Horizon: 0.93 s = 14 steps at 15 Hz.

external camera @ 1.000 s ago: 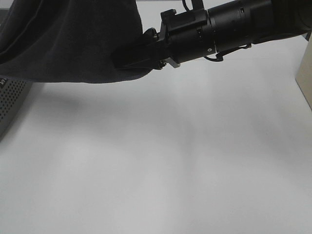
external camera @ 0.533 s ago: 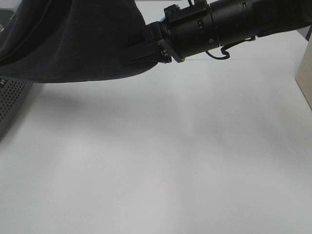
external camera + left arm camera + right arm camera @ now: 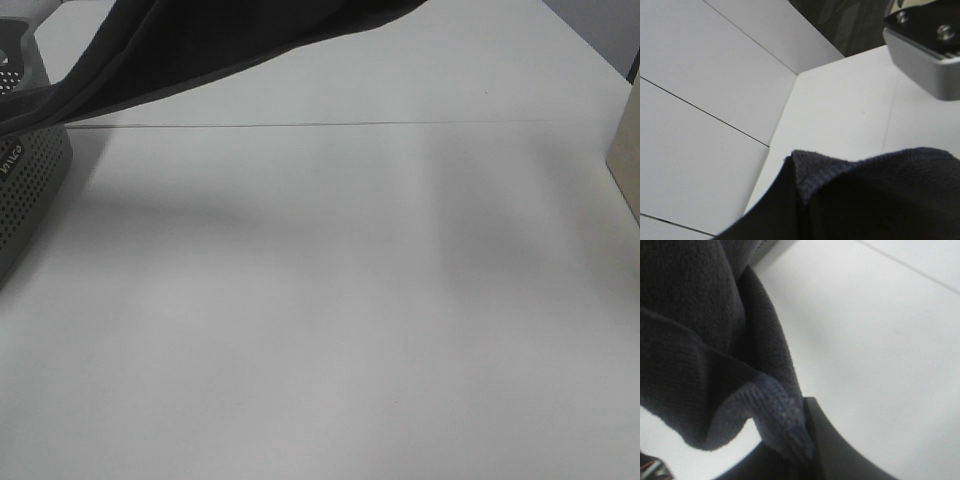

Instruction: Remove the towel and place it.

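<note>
The towel (image 3: 200,40) is up in the air, stretched in a long slope from just above the basket (image 3: 25,180) and rising away from it. Its low end hangs right at the basket's rim, and I can't tell whether it touches the rim.

It's very dark, near-black terry with a nubbly pile and a thin hemmed edge. It's soft, floppy stuff, light enough to lift but long. It will sag and drag wherever it isn't held, so two hemmed corners held well apart look like the sensible hold.

The right gripper (image 3: 812,450) is closed tight, with a folded edge of the cloth bunched against its dark finger, so I'd say it's pinching the towel. The left gripper's fingers are buried under a towel corner. It's shut too, most likely on that corner.

The white table (image 3: 350,300) beside the basket lies bare under the sloping cloth.
</note>
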Motion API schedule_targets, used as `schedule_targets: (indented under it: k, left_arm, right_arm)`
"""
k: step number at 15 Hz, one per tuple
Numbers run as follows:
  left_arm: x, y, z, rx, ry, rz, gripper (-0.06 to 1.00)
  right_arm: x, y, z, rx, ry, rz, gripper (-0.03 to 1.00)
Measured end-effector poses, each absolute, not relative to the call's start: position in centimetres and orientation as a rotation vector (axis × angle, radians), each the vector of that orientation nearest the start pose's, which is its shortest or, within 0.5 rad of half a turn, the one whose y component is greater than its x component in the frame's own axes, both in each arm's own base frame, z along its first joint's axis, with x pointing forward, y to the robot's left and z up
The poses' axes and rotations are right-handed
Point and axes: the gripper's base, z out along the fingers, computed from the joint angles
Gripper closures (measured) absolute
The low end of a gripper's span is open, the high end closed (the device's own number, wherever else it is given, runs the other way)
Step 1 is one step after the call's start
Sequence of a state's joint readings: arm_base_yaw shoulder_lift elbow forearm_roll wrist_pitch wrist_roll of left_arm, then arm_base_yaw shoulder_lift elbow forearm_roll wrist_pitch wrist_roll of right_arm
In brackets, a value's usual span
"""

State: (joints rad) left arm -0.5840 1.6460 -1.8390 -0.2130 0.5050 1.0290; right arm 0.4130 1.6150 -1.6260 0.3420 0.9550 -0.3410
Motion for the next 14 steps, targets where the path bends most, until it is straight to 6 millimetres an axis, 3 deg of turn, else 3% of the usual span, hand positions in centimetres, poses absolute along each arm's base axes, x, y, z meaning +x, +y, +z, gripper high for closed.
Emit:
schedule_targets:
  k: [4,7,8,14]
  left_arm:
    - [32.7,-22.4,47.6,1.112,1.222,0.129,0.94]
    - [33.0,-22.3,48.5,1.026,1.152,0.155,0.94]
    - [33.1,-22.2,49.0,0.976,1.111,0.17,0.94]
    - [34.5,-22.6,49.0,0.867,0.981,0.263,0.94]
  right_arm:
    - [33.1,14.0,43.6,-0.651,2.159,0.059,0.95]
    - [33.7,13.2,46.7,-0.609,2.044,-0.072,0.95]
    - [33.8,13.0,48.7,-0.584,1.915,-0.116,0.95]
    - [34.5,12.7,50.8,-0.57,1.689,-0.231,0.95]
